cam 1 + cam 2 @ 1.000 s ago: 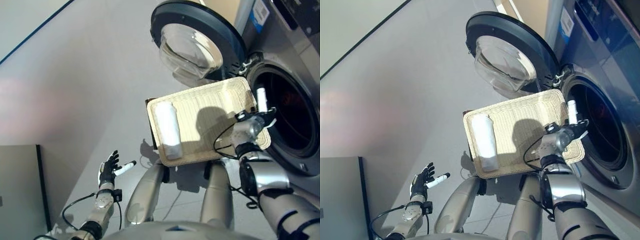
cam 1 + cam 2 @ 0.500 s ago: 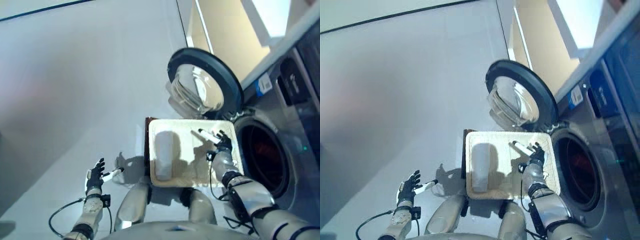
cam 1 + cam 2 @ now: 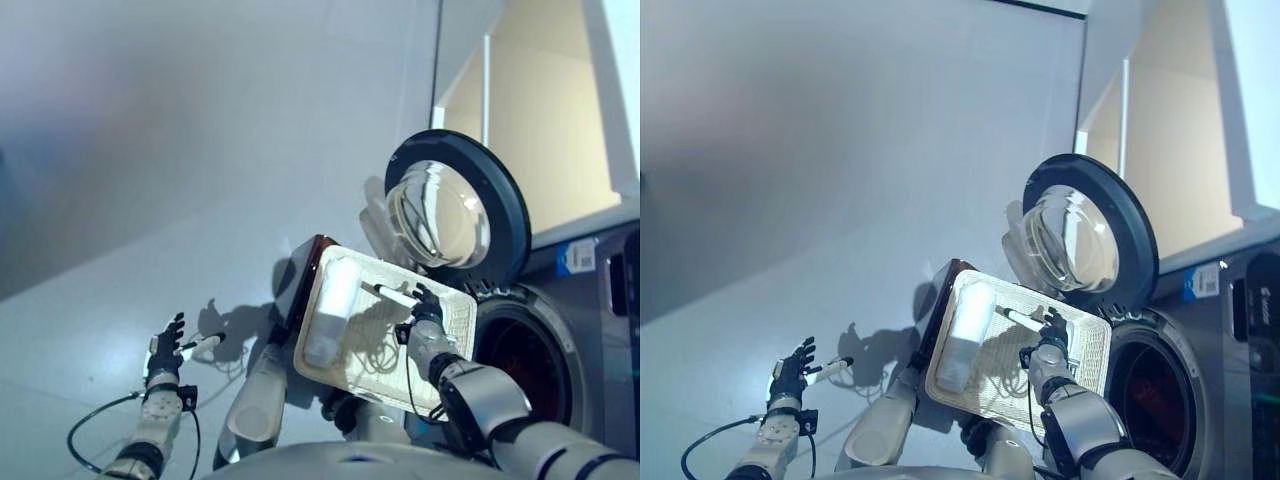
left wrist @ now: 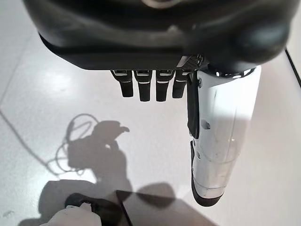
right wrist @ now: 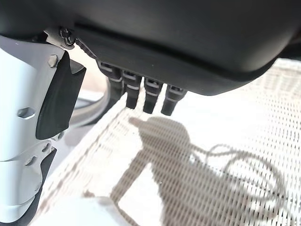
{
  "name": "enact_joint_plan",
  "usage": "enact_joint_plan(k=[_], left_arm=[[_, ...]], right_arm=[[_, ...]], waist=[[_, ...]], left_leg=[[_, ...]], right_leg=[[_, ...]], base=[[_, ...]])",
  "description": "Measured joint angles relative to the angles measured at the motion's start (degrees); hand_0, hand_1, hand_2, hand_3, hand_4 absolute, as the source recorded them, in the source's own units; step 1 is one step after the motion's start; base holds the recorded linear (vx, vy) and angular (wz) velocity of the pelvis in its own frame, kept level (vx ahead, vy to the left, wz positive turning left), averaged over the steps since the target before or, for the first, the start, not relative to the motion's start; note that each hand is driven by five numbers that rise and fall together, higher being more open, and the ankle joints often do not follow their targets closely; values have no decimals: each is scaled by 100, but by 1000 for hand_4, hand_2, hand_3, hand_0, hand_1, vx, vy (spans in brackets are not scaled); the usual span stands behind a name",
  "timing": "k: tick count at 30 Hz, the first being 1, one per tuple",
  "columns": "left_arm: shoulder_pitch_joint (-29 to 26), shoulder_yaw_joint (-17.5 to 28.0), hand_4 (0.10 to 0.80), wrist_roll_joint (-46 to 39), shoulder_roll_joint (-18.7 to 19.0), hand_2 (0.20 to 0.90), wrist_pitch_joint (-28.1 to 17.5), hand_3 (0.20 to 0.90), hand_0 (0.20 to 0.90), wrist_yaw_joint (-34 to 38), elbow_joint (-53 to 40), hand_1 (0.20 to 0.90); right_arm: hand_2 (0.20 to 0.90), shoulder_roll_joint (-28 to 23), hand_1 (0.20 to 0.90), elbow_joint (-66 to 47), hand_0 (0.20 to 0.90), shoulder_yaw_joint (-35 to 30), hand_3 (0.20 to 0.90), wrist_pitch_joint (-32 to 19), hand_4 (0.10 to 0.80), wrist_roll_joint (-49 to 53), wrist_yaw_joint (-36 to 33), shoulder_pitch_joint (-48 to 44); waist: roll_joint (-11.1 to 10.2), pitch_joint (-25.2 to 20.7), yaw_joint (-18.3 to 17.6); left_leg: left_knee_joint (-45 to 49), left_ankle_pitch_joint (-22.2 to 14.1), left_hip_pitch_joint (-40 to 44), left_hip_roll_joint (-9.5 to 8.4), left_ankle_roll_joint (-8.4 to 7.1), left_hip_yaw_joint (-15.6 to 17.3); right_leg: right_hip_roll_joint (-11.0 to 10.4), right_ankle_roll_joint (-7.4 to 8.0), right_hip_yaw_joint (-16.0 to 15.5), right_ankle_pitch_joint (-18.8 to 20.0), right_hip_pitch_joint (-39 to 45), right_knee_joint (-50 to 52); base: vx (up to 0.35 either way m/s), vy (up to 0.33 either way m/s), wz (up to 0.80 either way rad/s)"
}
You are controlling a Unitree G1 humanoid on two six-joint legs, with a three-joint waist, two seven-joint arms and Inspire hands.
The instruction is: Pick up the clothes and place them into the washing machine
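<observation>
Right hand (image 3: pixel 422 312), fingers straight and empty, hovers over the woven basket (image 3: pixel 450 340). The rolled white cloth (image 3: pixel 333 310) lies in the basket on the thumb's side of these fingers, its long axis along the basket's far-left wall. Left hand (image 3: pixel 165 349), fingers relaxed and empty, hangs well apart over the floor; the right is nearer. The washing machine drum (image 3: pixel 520 365) opens just to the right of the right hand.

Pale grey glossy floor (image 3: pixel 150 250) fills most of the view, plain and seamless, with soft reflections and hard-edged shadows on it. Beige wall (image 3: pixel 540 130) at upper right, with a thin white vertical strip (image 3: pixel 487 85) running down it. Bright white panel (image 3: pixel 1255 100) along the far right edge. Strong overhead light, floor darker toward the upper left
</observation>
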Motion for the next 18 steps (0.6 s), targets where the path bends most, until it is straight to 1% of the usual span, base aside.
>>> enact_joint_plan(k=[2,3,6,7,10,12,13,15,17,18], left_arm=[[-54,39,800,0,76,900,1,900,900,79,-354,900],[-171,39,800,-2,85,900,5,900,900,127,-482,900],[-278,34,800,3,107,900,-20,900,900,224,-958,900],[-395,29,800,8,93,900,-22,900,900,224,-1018,900],[-598,43,800,4,114,900,-13,900,900,270,-1037,900],[-660,39,800,18,107,900,-9,900,900,283,-1061,900],[-666,34,800,29,84,900,-9,900,900,283,-1117,900],[-721,-6,800,151,51,900,-2,900,900,276,-1218,900],[-700,-14,800,259,-3,900,3,900,900,270,-1384,900],[-692,-29,800,328,-19,900,6,900,900,263,-1479,900]], right_arm=[[900,71,900,3,900,21,900,0,800,-10,-26,-24],[900,98,900,33,900,40,900,2,800,-52,-50,-43],[900,149,900,115,900,83,900,3,800,-56,-139,-170],[900,145,900,171,900,139,900,16,800,-62,-150,-242],[900,227,900,178,900,174,900,18,800,-80,-189,-288],[900,301,900,194,900,259,900,19,800,-184,-258,-335],[900,302,900,198,900,274,900,24,800,-276,-259,-370],[900,227,900,266,900,254,900,36,800,-414,-275,-387],[900,121,900,328,900,180,900,145,800,-506,-297,-392],[900,59,900,357,900,135,900,150,800,-533,-328,-369]], waist=[[-105,133,79],[-145,238,170],[-162,421,248],[-160,500,293],[-201,631,330],[-197,773,341],[-193,785,346],[-147,905,477],[-49,970,523],[-16,991,593]], left_leg=[[14,14,-72,-1,-22,-59],[13,18,-78,-4,-27,-60],[89,29,-263,-81,-41,-142],[91,26,-303,-88,-45,-158],[118,39,-433,-101,-40,-232],[162,66,-483,-181,-2,-298],[177,65,-552,-200,-4,-354],[210,67,-605,-239,-2,-436],[251,65,-712,-311,-38,-631],[278,63,-781,-346,-53,-710]], right_leg=[[-11,-20,-67,-42,-6,1],[-26,11,-69,-76,-2,18],[-26,48,-151,-100,-100,46],[-62,88,-198,-148,-120,63],[-56,63,-211,-127,-184,54],[-39,62,-247,-130,-180,54],[-46,58,-316,-132,-194,37],[-49,41,-398,-147,-190,47],[-58,67,-554,-202,-188,69],[-81,115,-623,-266,-218,99]], base=[[11,-16,33],[106,-69,23],[48,-23,16],[134,-57,24],[20,-9,19],[21,3,20],[12,-1,26],[9,-2,31],[5,12,47],[8,15,46]])
